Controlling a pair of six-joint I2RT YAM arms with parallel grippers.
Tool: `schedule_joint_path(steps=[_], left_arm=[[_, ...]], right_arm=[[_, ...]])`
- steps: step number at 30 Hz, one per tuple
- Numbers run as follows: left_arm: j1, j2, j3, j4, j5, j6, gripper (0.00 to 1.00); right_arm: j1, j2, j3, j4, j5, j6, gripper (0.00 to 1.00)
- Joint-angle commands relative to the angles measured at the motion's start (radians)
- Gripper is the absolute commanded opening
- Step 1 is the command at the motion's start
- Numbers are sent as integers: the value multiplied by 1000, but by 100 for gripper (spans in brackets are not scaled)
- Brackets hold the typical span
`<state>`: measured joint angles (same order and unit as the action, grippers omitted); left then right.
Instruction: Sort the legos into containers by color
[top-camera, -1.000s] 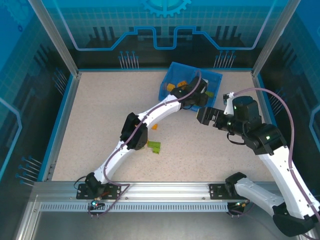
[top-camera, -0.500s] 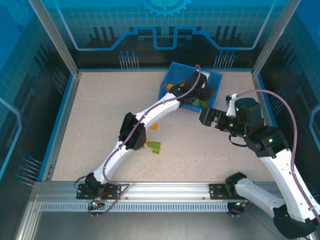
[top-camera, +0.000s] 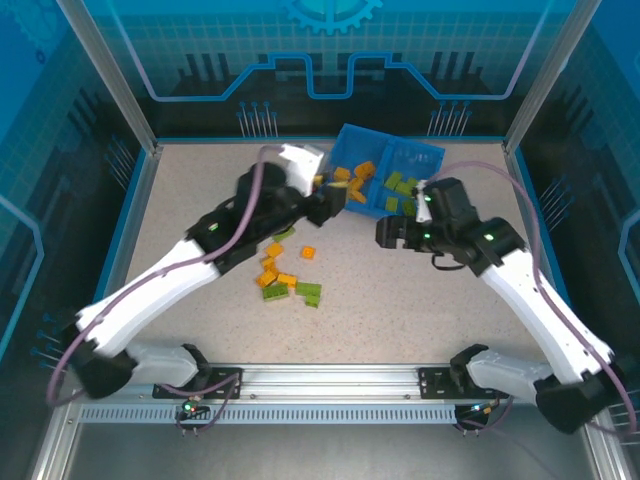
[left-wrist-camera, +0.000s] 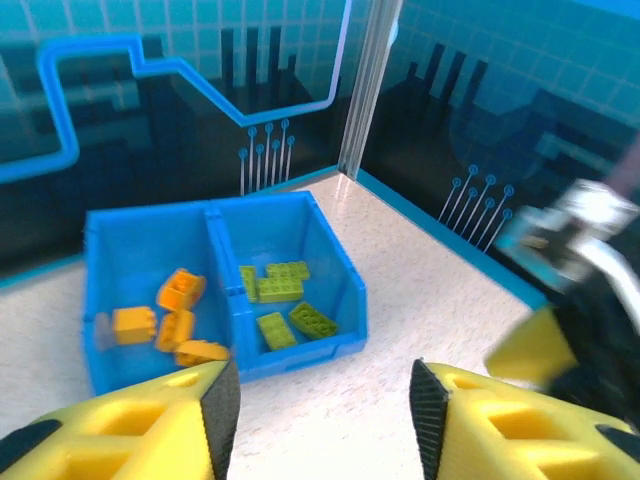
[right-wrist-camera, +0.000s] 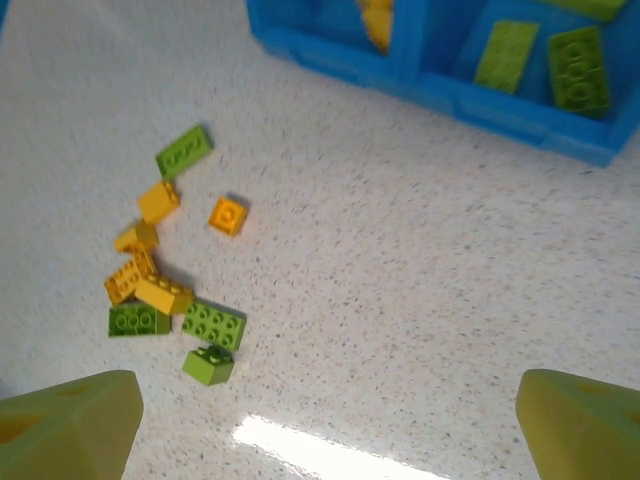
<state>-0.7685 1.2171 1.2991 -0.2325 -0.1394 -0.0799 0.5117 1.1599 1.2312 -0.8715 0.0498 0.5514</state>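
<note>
The containers are the two halves of a blue tray, also seen in the left wrist view and the right wrist view. Orange legos lie in its left half and green legos in its right half. A loose cluster of orange and green legos lies on the table, with a single orange one apart. My left gripper hovers open and empty just left of the tray. My right gripper stands wide open over bare table in front of the tray.
The speckled table is fenced by blue walls and metal posts. In the left wrist view the right arm shows blurred at the right. A lone green lego lies at the far end of the loose cluster.
My left arm has swung back left off the tray and its jaws have parted. The right gripper has shifted left. The loose legos under the left arm are uncovered.
</note>
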Motion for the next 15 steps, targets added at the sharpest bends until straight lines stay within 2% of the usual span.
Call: schedule_joint_path(steps=[1,4,7,9,12,15], left_arm=[[-1,-150,-134,-136,71,228,58],[-3,-317,-254,-274,170,422,65],[-9,-481,-379,-369,245,581,73],[-11,-575,-440,-408,249,623,79],[-9,-707,-533,-403,222,635,98],[-10,-795,-609,-380,200,648,99]], right_arm=[[91,124,68,27,16,3,97],[134,281,113,85,-80,65,94],[181,436,188,114,-92,114,92],[214,535,263,96,-41,141,92],[255,689,393,41,42,197,84],[286,830,510,-5,107,264,83]])
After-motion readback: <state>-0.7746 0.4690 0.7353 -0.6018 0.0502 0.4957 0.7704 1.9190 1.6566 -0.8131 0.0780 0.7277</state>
